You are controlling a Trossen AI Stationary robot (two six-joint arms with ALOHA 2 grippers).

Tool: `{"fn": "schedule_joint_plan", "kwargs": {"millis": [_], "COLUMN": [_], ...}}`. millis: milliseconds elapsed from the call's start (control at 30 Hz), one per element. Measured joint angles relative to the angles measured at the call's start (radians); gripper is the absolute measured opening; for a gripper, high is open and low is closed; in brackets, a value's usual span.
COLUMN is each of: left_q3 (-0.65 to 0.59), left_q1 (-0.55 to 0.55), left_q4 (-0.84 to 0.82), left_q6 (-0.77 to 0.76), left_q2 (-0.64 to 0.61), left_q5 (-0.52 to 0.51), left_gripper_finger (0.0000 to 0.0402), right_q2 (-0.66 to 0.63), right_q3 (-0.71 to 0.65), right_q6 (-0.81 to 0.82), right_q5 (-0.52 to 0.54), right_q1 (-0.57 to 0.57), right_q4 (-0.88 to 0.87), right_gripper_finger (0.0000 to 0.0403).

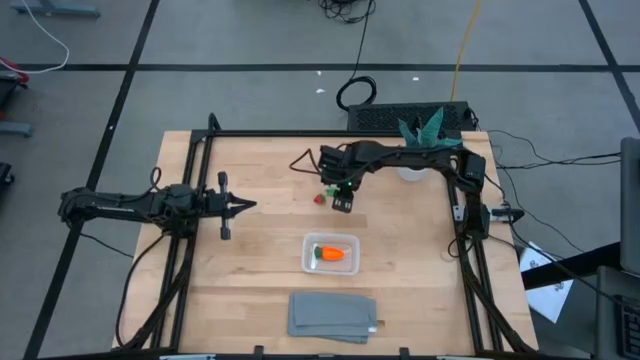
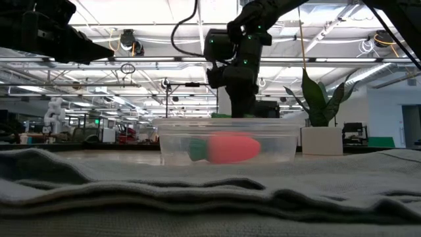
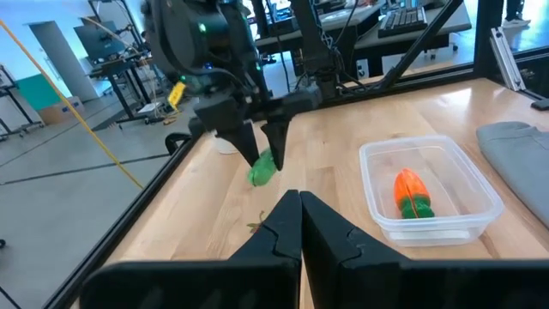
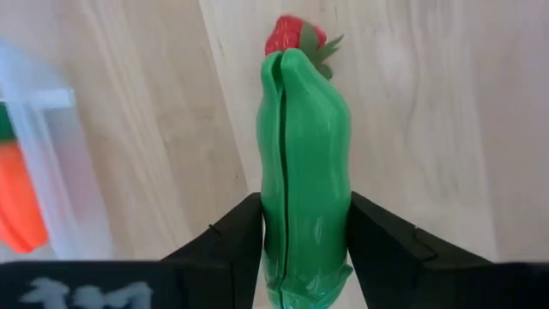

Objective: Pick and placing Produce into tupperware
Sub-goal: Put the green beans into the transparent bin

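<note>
The clear tupperware (image 1: 331,253) stands on the wooden table near its front middle, with the orange carrot piece (image 1: 331,254) lying inside; both also show in the left wrist view (image 3: 429,193). My right gripper (image 1: 342,203) hangs over the table's middle, shut on the elongated green piece (image 4: 304,154). The small red piece (image 1: 320,199) lies on the table just beside and below it, and shows past the green piece in the right wrist view (image 4: 294,36). My left gripper (image 1: 245,205) waits shut and empty toward the table's left. My right gripper pinches the green piece's two long sides near one end (image 4: 300,232) between its two fingers (image 4: 244,225). The fingers point down and lie across the piece. The piece sticks out to the side of the fingertips (image 3: 262,168) and seems lifted clear of the table.
A folded grey cloth (image 1: 333,315) lies at the table's front edge, close before the tupperware. A potted green plant (image 1: 425,135) stands at the far right, by the right arm. Black frame rails (image 1: 190,240) run along the table's sides.
</note>
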Motion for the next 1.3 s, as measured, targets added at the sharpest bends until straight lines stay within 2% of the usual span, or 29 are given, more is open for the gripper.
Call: {"fn": "schedule_joint_plan", "kwargs": {"millis": [800, 1033, 1300], "left_q3": [0.000, 0.000, 0.000], "left_q1": [0.000, 0.000, 0.000], "left_q4": [0.000, 0.000, 0.001], "left_q6": [0.000, 0.001, 0.001], "left_q2": [0.000, 0.000, 0.000], "left_q5": [0.000, 0.000, 0.000], "left_gripper_finger": [0.0001, 0.0001, 0.0001], "right_q2": [-0.002, -0.002, -0.008], "right_q3": [0.422, 0.448, 0.448], "right_q6": [-0.101, -0.084, -0.116], "right_q5": [0.000, 0.000, 0.000], "right_q1": [0.052, 0.052, 0.086], "right_q4": [-0.382, -0.461, -0.465], "right_gripper_finger": [0.0144, 0.0144, 0.0144]}}
